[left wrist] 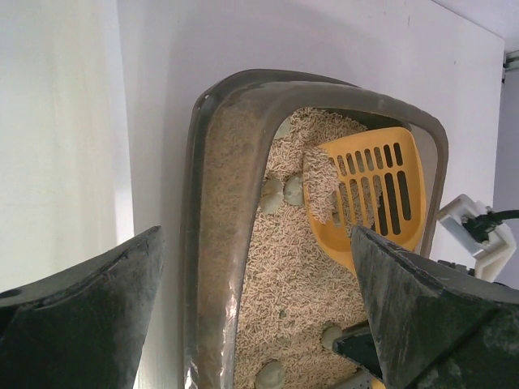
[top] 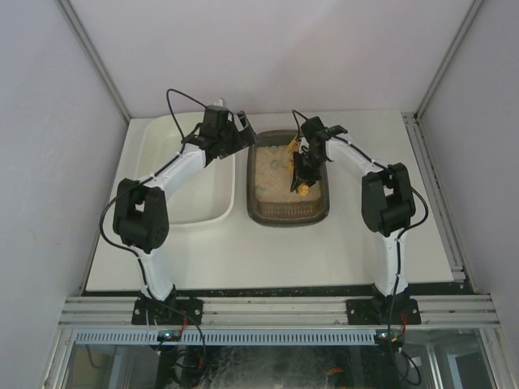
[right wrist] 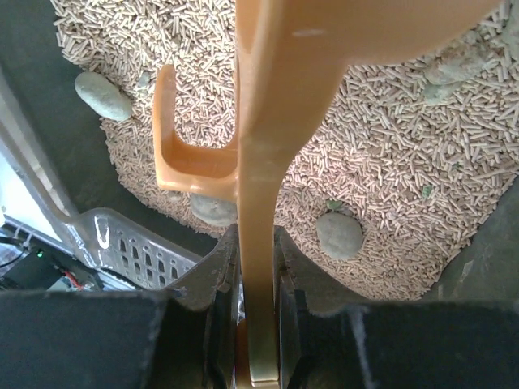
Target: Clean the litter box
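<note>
Reaching in from the right of the litter box (top: 288,215), the right arm bends at the elbow outside the box and leans its forearm over the litter. The right gripper (right wrist: 258,243) points down, clamped tight on the handle of an orange-yellow scoop (right wrist: 259,154). The scoop's slotted blade lies in the box with a heap of pellets on it. The left arm arches from the left, its forearm crossing a white tub (top: 203,215). The left gripper (left wrist: 255,235) hangs at the box's far left corner, jaws spread wide and holding nothing. The dark box sits on the table (top: 268,251) just right of the tub. It holds beige pellet litter (left wrist: 292,275) and several grey-green lumps (right wrist: 102,95) scattered through it.
</note>
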Robot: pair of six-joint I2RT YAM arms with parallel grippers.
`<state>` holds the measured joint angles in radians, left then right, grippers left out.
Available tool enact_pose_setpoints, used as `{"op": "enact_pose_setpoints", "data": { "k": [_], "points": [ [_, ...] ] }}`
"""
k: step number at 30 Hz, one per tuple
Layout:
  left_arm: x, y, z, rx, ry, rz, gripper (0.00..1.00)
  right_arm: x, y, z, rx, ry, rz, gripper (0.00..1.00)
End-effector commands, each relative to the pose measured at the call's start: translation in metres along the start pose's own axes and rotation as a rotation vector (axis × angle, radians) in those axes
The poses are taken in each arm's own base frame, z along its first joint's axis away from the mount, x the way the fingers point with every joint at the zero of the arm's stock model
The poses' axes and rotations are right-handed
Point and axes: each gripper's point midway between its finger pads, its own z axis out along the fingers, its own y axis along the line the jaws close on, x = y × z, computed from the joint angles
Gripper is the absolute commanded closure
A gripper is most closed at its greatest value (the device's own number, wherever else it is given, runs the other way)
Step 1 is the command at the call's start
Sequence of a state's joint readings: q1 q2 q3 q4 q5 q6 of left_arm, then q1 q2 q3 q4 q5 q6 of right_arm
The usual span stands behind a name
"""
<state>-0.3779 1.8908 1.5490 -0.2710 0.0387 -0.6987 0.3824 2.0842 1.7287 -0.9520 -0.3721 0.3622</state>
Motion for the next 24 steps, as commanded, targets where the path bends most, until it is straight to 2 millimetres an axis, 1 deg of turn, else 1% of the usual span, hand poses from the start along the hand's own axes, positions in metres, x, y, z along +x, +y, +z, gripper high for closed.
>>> {"op": "enact_pose_setpoints", "data": {
  "k": [1, 5, 11, 13, 15, 18, 20, 24],
  "points": [
    [-0.032, -0.034, -0.018, 0.091, -0.081, -0.01, 0.0, -0.003, 0.012, -0.002, 0.051, -0.008, -0.062, 1.0],
    [-0.029, -0.03, -0.022, 0.087, -0.084, -0.001, 0.0, 0.0, 0.012, 0.003, 0.118, 0.005, -0.112, 1.0],
    [-0.025, -0.023, -0.027, 0.068, -0.086, 0.014, 0.0, 0.009, 0.024, 0.012, 0.164, 0.039, -0.197, 1.0],
    [-0.024, -0.021, -0.028, 0.062, -0.088, 0.02, 0.0, 0.011, 0.024, 0.015, 0.191, 0.045, -0.22, 1.0],
    [-0.023, -0.019, -0.03, 0.057, -0.089, 0.023, 0.0, 0.012, 0.02, 0.018, 0.228, 0.055, -0.224, 1.0],
    [-0.022, -0.014, -0.032, 0.046, -0.09, 0.025, 0.0, 0.01, 0.005, 0.016, 0.32, 0.052, -0.222, 1.0],
    [-0.021, -0.011, -0.033, 0.043, -0.09, 0.023, 0.0, 0.008, -0.003, 0.011, 0.379, 0.035, -0.224, 1.0],
    [-0.02, -0.007, -0.034, 0.036, -0.089, 0.021, 0.0, 0.001, -0.017, -0.005, 0.497, -0.017, -0.237, 1.0]
  ]
}}
